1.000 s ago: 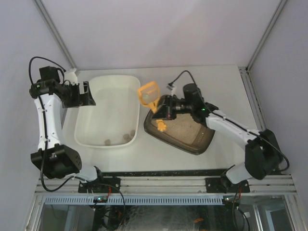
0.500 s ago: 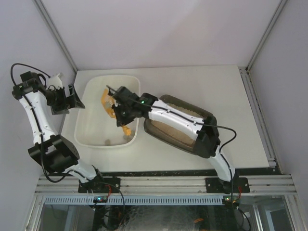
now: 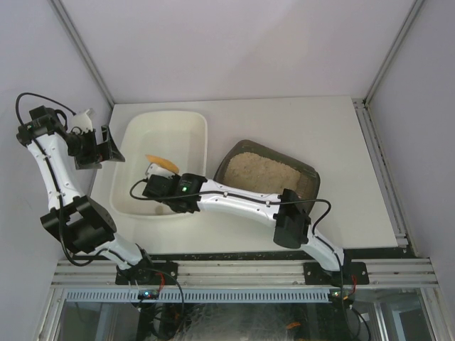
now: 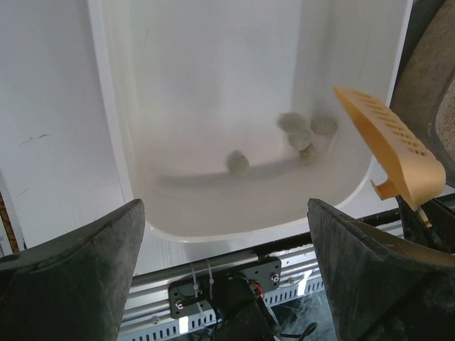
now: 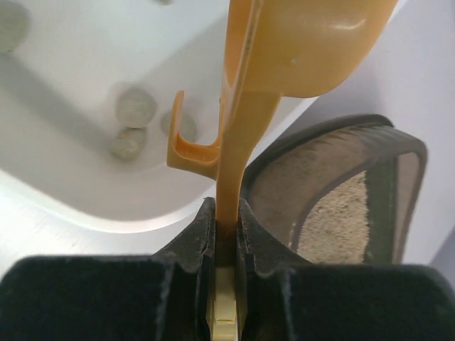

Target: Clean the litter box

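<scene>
The litter box (image 3: 266,177), a dark tray of beige litter, sits right of the white tub (image 3: 135,135). My right gripper (image 3: 160,179) reaches across the tub's near end, shut on the handle of an orange slotted scoop (image 3: 162,163). In the right wrist view the jaws (image 5: 226,213) clamp the scoop handle (image 5: 238,128), with grey clumps (image 5: 135,106) below in the tub and the litter box (image 5: 341,206) at right. My left gripper (image 3: 112,148) is open and empty beside the tub's left rim. The left wrist view shows several clumps (image 4: 293,122) and the scoop (image 4: 387,145).
The tub (image 4: 114,142) lies along the table's left side, close to the left wall. The litter box's left corner nearly touches the tub's right rim. The right arm lies across the litter box's near left corner. A metal rail (image 3: 242,273) runs along the near edge.
My right gripper has carried the scoop from the litter box to the tub, then toward the tub's near end. My left gripper has drawn back left from the tub rim.
</scene>
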Motion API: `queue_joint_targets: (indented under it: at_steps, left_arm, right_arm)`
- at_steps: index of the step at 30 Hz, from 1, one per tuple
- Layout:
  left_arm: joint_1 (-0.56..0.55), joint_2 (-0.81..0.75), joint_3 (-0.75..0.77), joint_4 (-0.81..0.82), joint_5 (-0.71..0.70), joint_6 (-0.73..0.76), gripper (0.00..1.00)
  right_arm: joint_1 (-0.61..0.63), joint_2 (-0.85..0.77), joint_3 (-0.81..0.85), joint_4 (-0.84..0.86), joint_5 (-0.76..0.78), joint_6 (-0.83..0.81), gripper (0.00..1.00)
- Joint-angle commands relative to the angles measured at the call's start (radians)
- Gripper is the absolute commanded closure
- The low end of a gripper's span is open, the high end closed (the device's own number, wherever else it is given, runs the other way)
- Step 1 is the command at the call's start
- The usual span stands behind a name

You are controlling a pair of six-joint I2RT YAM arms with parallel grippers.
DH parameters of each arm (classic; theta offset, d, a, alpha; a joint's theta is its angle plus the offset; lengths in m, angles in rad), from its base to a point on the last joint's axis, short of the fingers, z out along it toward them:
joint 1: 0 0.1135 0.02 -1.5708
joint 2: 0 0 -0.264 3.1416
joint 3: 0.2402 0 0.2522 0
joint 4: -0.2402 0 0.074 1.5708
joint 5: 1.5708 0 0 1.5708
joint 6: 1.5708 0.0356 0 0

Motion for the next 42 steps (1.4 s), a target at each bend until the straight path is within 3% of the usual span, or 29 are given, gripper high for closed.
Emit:
queue_joint_targets:
  at_steps: [1, 9, 15, 19, 22, 28, 33, 42]
  left_arm:
    - [0.006, -0.03, 0.028, -0.008, 0.017, 0.046, 0.0]
    - [-0.004, -0.062, -0.006, -0.005, 0.049, 0.056, 0.0]
    - [-0.074, -0.1, -0.069, 0.004, 0.062, 0.052, 0.0]
    - [-0.122, -0.126, -0.138, 0.052, 0.08, 0.013, 0.0]
    - [-0.147, -0.156, -0.23, 0.152, 0.088, -0.054, 0.0]
    - [-0.162, -0.218, -0.345, 0.353, 0.061, -0.226, 0.0]
    - [-0.179, -0.251, -0.389, 0.45, -0.074, -0.416, 0.0]
    - [-0.179, -0.247, -0.42, 0.486, -0.142, -0.446, 0.0]
  right_arm:
    - [-0.005, -0.088, -0.058, 0.107, 0.13, -0.094, 1.0]
    - [-0.038, -0.215, -0.11, 0.106, 0.08, -0.012, 1.0]
    - [-0.137, -0.516, -0.412, 0.052, -0.034, 0.126, 1.0]
    - [-0.239, -0.718, -0.741, 0.028, -0.142, 0.211, 1.0]
    - [-0.309, -0.788, -0.824, -0.068, -0.123, 0.246, 1.0]
    - [-0.384, -0.838, -0.984, -0.029, -0.009, 0.161, 1.0]
    - [-0.401, -0.792, -1.092, 0.055, 0.068, 0.062, 1.0]
    - [-0.4, -0.69, -1.158, 0.233, 0.143, -0.033, 1.0]
